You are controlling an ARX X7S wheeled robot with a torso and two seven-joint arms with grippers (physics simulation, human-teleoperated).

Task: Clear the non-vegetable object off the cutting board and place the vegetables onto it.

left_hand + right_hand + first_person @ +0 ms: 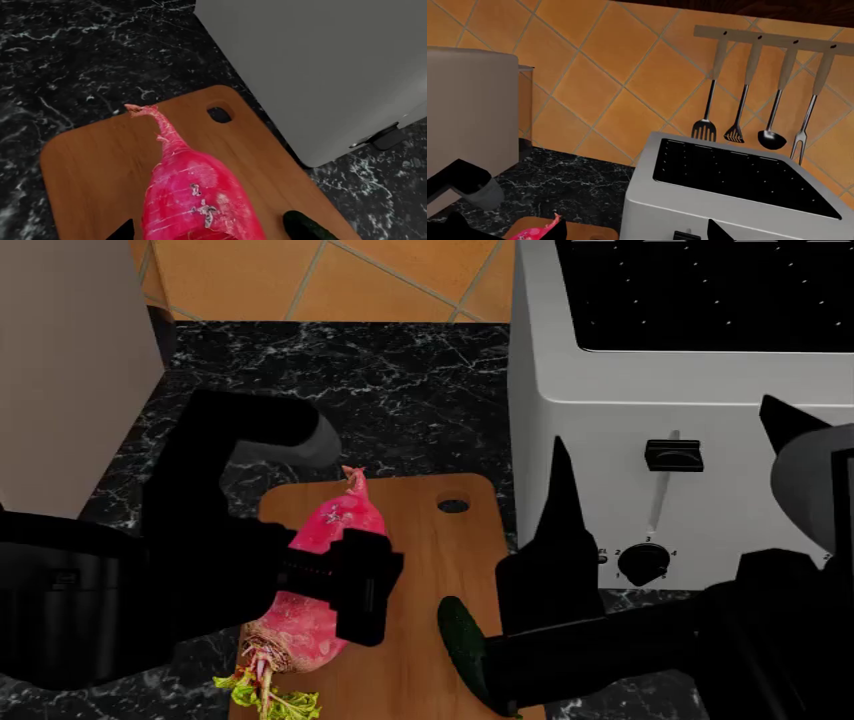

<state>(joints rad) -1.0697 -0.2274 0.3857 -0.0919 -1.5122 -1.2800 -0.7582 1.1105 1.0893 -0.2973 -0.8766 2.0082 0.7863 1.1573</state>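
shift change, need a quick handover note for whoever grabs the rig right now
Left gripper: open around the radish, which lies on the cutting board.
Right gripper: raised beside the toaster; open or shut cannot be told.
Cucumber: lying on the board.
Cupcake: not in view, not on the board.
Left to do: move the left gripper away.

Cutting board [414, 570]: brown wood, rounded corners, small hole near far end, flat on the black marble counter just beside the toaster. Radish [320, 580]: long, pink-red, lying lengthwise on board's left half, thin root tip toward the hole, green leafy stub at the left edge. Cucumber [463, 640]: small, dark green, on board's right near part, partly hidden. Cupcake not in view.
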